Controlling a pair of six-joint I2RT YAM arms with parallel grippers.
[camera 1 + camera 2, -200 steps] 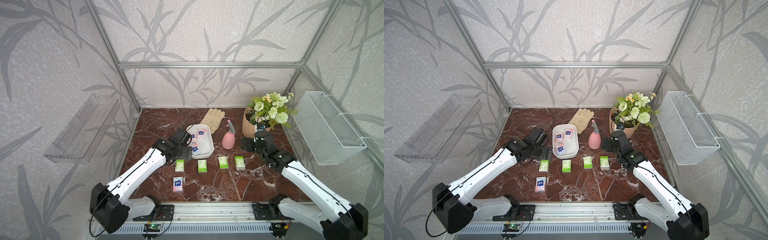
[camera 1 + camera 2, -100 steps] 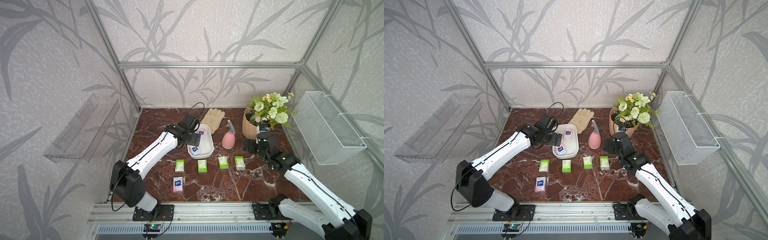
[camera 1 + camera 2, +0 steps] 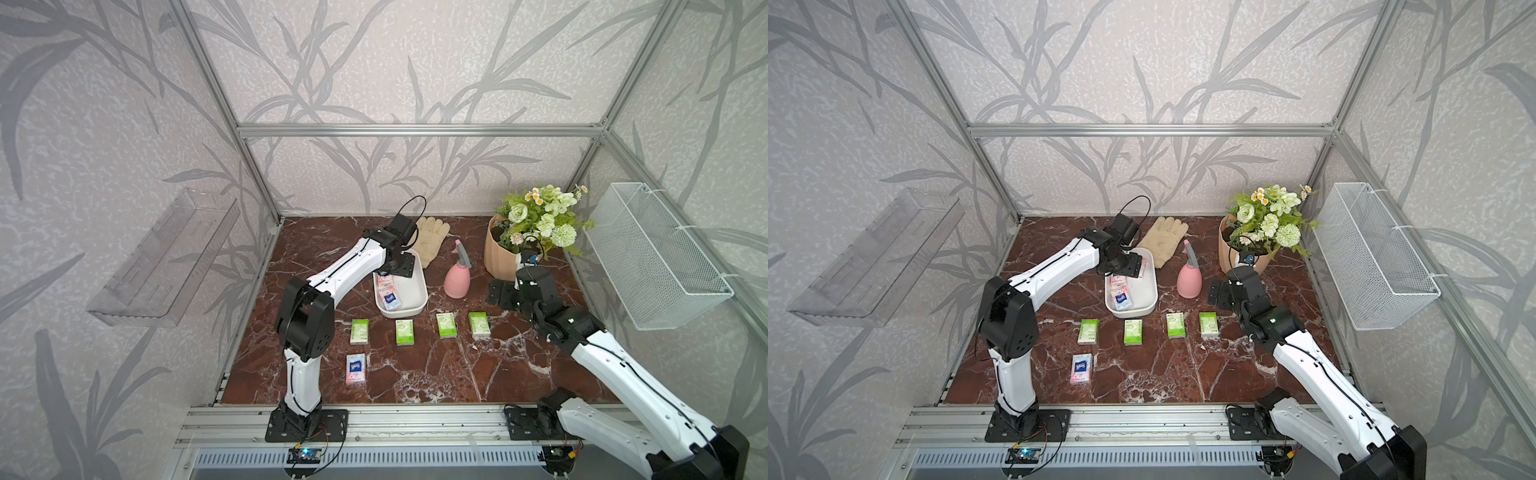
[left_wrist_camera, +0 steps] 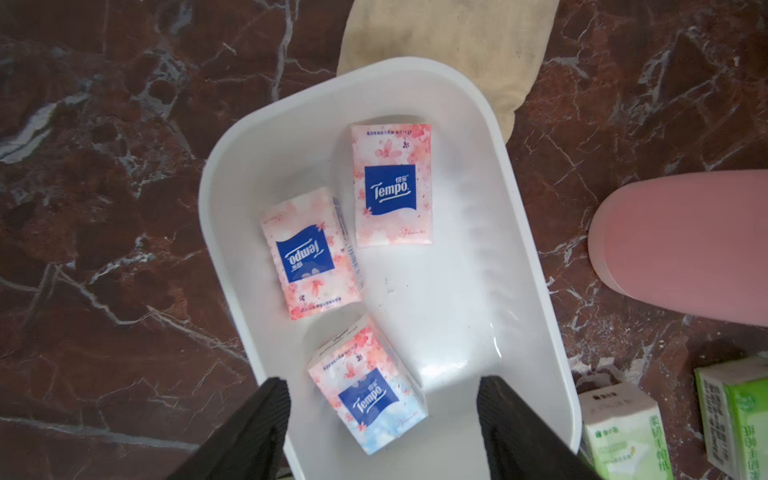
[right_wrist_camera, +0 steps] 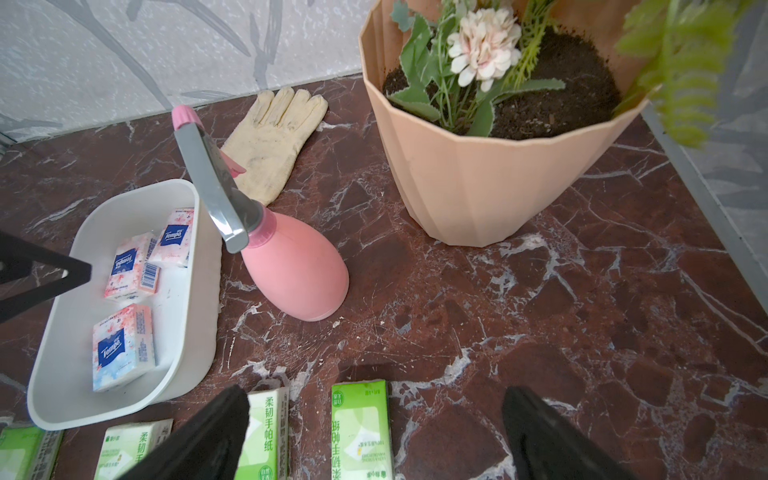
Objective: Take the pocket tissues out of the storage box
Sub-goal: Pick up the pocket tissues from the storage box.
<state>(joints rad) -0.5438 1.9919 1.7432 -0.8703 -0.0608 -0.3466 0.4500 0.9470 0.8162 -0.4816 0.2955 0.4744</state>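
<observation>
Left hand (image 4: 380, 382) points down, half spread; right hand (image 5: 376, 390) hangs spread wide.

- You are working on a red-brown marble tabletop (image 3: 436, 374) with white veins.
- Your white storage box (image 3: 409, 312) sits on it mid-table.
- In front of the box lies a row of four green-and-white tissue packs (image 3: 404, 332), spaced apart.
- One pink tissue pack (image 3: 356, 368) lies nearer you, left of centre.
- Behind the box lies a cream glove (image 3: 430, 243).
- To its right stand a pink spray bottle (image 3: 457, 282) and a peach flowerpot (image 3: 498, 259).

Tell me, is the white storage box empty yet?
Not empty. In the left wrist view, three pink packs lie inside the storage box.
</observation>
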